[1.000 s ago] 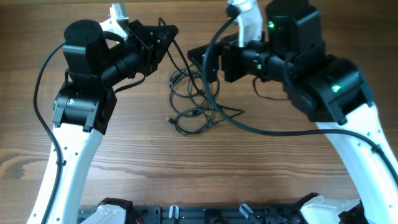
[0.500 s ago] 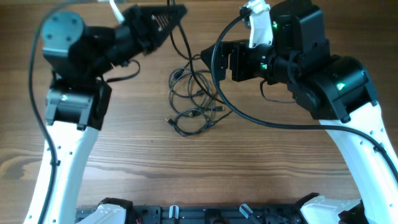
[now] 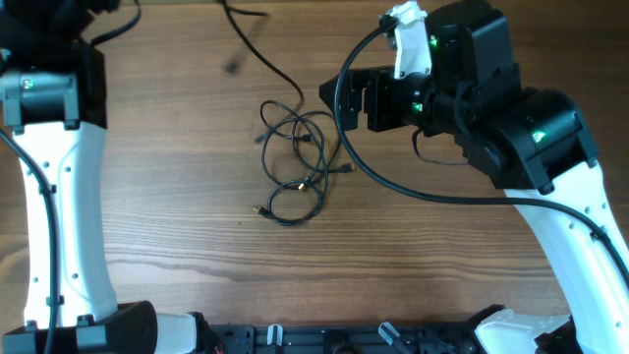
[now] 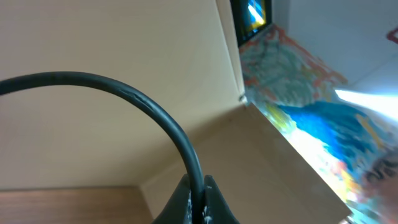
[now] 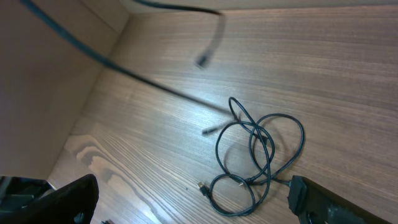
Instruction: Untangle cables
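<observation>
Cables (image 3: 295, 185) in loops on table (image 3: 177, 256)

Upper cable (image 3: 263, 59) blurry, cut off @ top edge.

Table (image 3: 177, 246) bare left of cables (image 3: 300, 162); right arm (image 3: 511, 128) crowds right side.

Black cable (image 4: 127, 93), apparently between closed jaws
</observation>
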{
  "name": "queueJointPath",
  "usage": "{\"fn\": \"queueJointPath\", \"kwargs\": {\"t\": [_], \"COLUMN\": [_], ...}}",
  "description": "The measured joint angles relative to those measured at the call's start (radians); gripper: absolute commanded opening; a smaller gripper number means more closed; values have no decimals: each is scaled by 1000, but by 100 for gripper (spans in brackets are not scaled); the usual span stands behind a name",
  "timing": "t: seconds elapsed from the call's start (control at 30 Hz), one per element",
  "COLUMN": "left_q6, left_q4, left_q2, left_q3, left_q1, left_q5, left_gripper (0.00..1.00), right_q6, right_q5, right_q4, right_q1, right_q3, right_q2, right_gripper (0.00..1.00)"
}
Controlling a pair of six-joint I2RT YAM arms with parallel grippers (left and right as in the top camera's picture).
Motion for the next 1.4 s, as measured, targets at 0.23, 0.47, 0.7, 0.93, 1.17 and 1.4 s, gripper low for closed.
{"fn": "queueJointPath", "kwargs": {"t": [0.23, 0.47, 0.7, 0.93, 1.17, 1.4], "left_q6": [98, 175, 252, 362, 411, 270], "left_q4": [37, 21, -72, -166, -158, 277], "left_q2": [53, 151, 172, 326, 509, 523], "left_q3": [0, 0, 3, 4, 4, 0], "left_q1": [79, 64, 31, 145, 346, 346], "left_q5": [-11, -90, -272, -436, -469, -142], "left_gripper": [4, 4, 4, 4, 4, 4], "right_q6": [0, 0, 0, 0, 0, 30], "right_q5": [0, 0, 0, 0, 0, 1], "right_q4": [-10, -23, -55, -55, -27, -24], "right_q1": [0, 0, 0, 0, 0, 0], "right_q3": [0, 0, 0, 0, 0, 0], "right_q2": [0, 0, 14, 38, 94, 142], "right_gripper": [99, 100, 100, 100, 100, 100]}}
